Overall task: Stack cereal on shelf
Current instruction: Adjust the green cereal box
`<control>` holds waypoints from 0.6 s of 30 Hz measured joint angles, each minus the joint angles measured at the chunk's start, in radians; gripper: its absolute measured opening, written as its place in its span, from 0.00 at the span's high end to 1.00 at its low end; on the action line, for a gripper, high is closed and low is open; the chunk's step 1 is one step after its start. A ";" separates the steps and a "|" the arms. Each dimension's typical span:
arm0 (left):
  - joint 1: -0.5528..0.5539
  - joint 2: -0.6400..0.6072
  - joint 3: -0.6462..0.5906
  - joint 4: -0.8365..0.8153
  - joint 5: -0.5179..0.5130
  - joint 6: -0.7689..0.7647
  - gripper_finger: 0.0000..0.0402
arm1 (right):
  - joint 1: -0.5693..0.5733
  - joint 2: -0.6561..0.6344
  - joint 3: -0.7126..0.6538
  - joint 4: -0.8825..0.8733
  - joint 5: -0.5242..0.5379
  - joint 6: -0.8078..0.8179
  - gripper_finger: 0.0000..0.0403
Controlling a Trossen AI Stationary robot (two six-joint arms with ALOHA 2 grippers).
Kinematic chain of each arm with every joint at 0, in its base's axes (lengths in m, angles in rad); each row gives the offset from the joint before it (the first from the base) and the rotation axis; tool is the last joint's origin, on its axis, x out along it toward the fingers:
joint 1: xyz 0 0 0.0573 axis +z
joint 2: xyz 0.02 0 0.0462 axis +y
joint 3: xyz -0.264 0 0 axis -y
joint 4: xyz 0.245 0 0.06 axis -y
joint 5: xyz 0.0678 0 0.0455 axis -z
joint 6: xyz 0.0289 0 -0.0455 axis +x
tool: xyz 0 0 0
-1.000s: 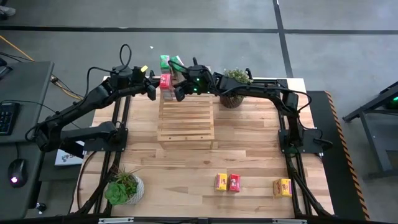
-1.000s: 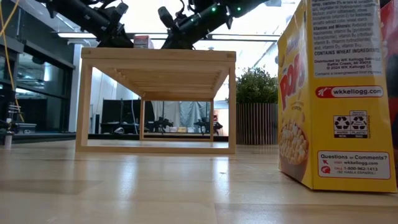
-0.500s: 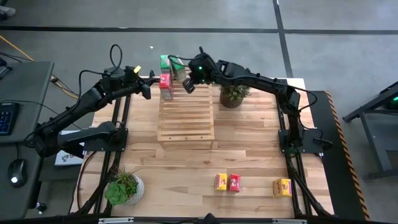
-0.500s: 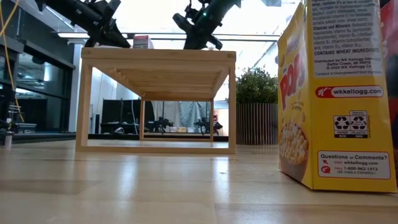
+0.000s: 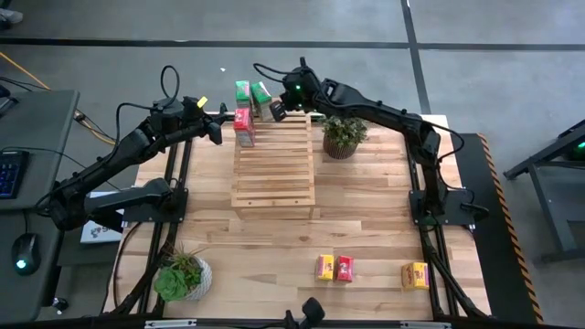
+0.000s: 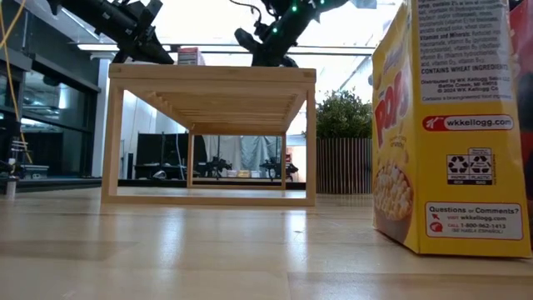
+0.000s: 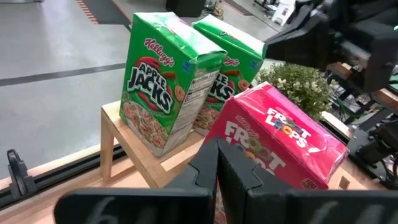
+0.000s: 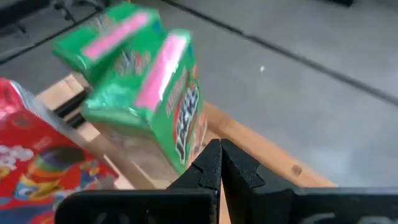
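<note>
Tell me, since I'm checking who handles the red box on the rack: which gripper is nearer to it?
Left. The left gripper sits shut just beside the red box. The right gripper, also shut, is farther off, by the green boxes.

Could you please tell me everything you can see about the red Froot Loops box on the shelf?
The red Froot Loops box is small printed cardboard with white lettering, its top slightly dented. It stands upright at the far left of the slatted wooden shelf, near the two green Apple Jacks boxes. The shut left end effector sits close beside it; contact is unclear.
</note>
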 joint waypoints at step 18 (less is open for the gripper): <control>0.000 0.000 0.000 -0.001 -0.006 -0.017 1.00 | 0.001 0.040 -0.001 0.026 -0.032 0.068 1.00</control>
